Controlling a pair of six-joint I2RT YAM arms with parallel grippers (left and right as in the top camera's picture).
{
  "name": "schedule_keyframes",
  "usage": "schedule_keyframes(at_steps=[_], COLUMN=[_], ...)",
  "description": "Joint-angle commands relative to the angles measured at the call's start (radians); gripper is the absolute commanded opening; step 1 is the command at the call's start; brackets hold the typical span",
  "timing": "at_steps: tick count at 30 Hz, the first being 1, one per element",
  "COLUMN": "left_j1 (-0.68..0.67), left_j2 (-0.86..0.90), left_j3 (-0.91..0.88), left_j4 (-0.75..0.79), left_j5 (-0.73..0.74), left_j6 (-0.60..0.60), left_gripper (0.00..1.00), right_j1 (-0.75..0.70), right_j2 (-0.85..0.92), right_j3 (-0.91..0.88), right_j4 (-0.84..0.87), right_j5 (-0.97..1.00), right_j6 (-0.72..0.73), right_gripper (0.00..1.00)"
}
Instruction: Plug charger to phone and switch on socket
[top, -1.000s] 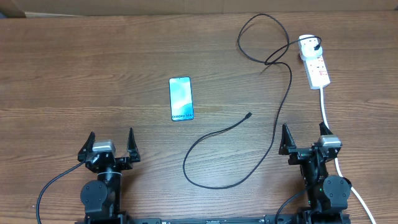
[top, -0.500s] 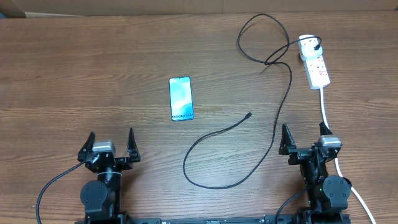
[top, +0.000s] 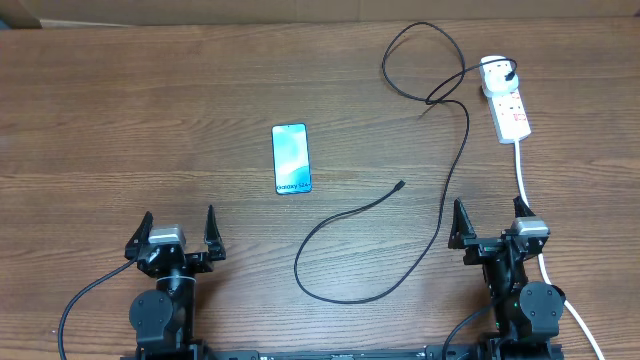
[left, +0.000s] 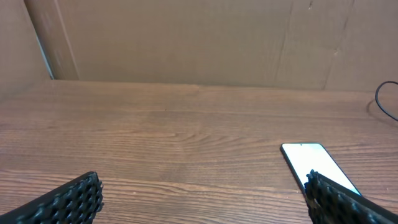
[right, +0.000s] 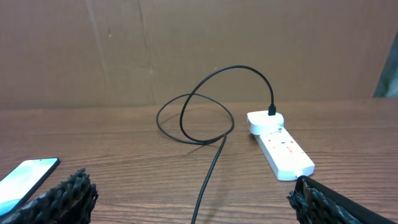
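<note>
While left hand (top: 179, 214) and right hand (top: 489, 206) gape empty | phone (left: 314, 163) partly hidden behind left finger (left: 348, 202)

Both arms I'm driving are matte black, with a round joint housing (top: 155, 312) at each base and a grey block (top: 166, 236) on each wrist. The left gripper (top: 179, 226) and right gripper (top: 489, 217) carry pointed black jaws; their pads (left: 74, 196) look knobbly, perhaps rubber. A black cable (top: 75, 305) loops off each base

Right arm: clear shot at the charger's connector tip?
Likely yes. The connector tip lies free on the table, ahead-left of the open right tool; only the charger's own cable crosses between.
</note>
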Motion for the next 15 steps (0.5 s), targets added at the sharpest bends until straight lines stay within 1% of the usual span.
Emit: schedule_keyframes(at_steps=[1,3,6,8,11,13,15], left_j1=[-0.006,-0.006,-0.006,-0.006,-0.006,-0.006,-0.006], left_j2=[-0.012,-0.012,-0.012,-0.012,-0.012,-0.012,-0.012], left_j3=[-0.005,-0.005,-0.005,-0.005,-0.005,-0.005,-0.005], left_j4=[0.023,0.021,0.022,0.061,0.196,0.305,0.417], left_j5=[0.004,0.025,0.094,0.122,0.201,0.246,0.256], left_j6=[-0.014,-0.021,-0.041,-0.059,-0.116,-0.123,-0.127], left_gripper=[1.0,0.99,1.0,1.0,0.99,1.0,1.0], right_j1=[0.005,0.005,0.005,0.005,0.005,0.005,0.005], right_j2=[-0.01,-0.01,-0.01,-0.01,-0.01,-0.01,-0.01], right_j3=[-0.01,-0.01,-0.01,-0.01,-0.01,-0.01,-0.01], right_j4=[0.006,0.006,0.006,0.006,0.006,0.006,0.005], right_j5=[0.009,0.009,0.009,0.009,0.009,0.009,0.009], right_j6=[-0.004,-0.004,-0.004,-0.004,-0.004,-0.004,-0.004], right_gripper=[1.0,1.0,1.0,1.0,1.0,1.0,1.0])
